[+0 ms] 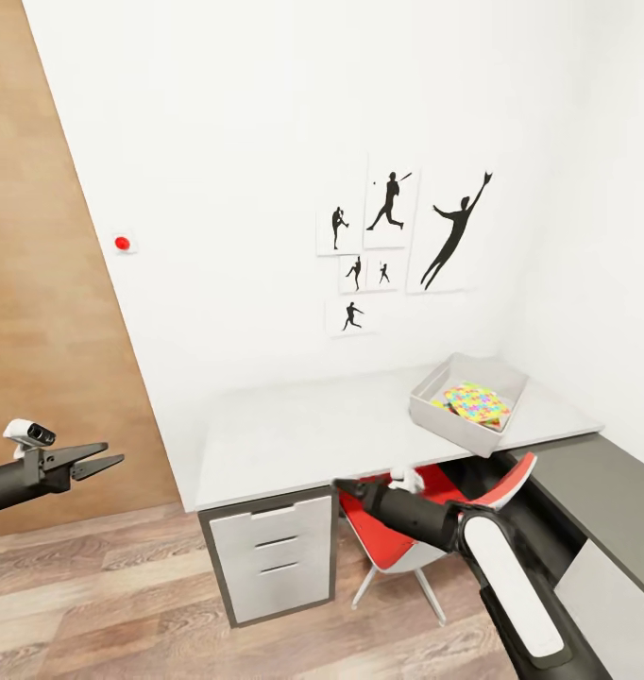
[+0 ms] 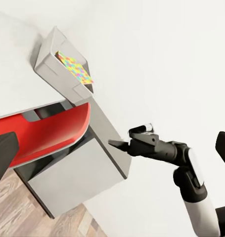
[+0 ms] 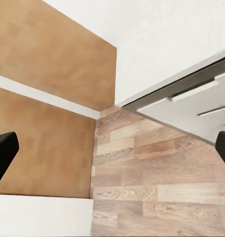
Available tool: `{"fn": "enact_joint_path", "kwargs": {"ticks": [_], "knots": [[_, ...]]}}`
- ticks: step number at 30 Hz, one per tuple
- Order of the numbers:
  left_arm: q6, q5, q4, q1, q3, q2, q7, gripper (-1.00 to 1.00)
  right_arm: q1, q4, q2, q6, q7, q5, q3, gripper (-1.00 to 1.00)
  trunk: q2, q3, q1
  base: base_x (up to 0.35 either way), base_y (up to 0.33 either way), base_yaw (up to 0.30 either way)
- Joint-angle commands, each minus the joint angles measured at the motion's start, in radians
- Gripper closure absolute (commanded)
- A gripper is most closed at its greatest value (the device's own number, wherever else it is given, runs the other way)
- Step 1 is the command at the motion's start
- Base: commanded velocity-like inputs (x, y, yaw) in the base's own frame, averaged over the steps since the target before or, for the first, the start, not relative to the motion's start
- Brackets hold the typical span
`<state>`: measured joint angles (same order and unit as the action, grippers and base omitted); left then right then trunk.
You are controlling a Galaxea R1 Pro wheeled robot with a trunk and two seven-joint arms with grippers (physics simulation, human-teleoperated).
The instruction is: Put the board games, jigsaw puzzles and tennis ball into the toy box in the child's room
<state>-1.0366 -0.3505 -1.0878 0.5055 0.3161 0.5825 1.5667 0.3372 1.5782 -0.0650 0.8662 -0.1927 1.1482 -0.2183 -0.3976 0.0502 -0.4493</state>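
The robot's black two-fingered left gripper is hanging with its fingers spread and nothing between them, well apart from the L-shaped light-grey-topped bench with white drawer fronts; the black right gripper is reaching low, in front of the bench and clear of the red moulded chair, and its fingers are spread, and it appears to be carrying nothing. The likely trouble is a collision; the right arm is sitting in front of the bench, clear of the benchtop and the chair, but a careless move could be knocking either one. The shallow light-grey rectangular plastic toy box is resting far beyond both grippers, at the bench's corner; inside it a thin multicoloured jigsaw puzzle square is lying flat. No board games or tennis ball are showing on the bench top, so they probably are lying elsewhere.
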Motion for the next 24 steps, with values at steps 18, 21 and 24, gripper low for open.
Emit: {"fn": "enact_joint_path", "kwargs": {"ticks": [18,21,24], "knots": [[0.047,0.081,0.174,0.011,-0.010,-0.031,-0.138,-1.00,0.199,-0.494,0.240,0.181,-0.432,-0.135,-0.112,-1.00,-0.002,0.002,-0.001,-0.002,0.000,0.000],[0.066,0.108,0.197,0.016,-0.010,-0.076,-0.306,-1.00,0.200,-0.514,0.240,0.178,-0.432,-0.159,-0.111,-1.00,-0.002,0.002,-0.001,0.000,0.000,0.000],[0.074,0.120,0.208,0.017,-0.011,-0.113,-0.464,-1.00,0.201,-0.581,0.240,0.177,-0.427,-0.168,-0.109,-1.00,-0.002,0.002,-0.001,0.000,0.000,0.000]]}}
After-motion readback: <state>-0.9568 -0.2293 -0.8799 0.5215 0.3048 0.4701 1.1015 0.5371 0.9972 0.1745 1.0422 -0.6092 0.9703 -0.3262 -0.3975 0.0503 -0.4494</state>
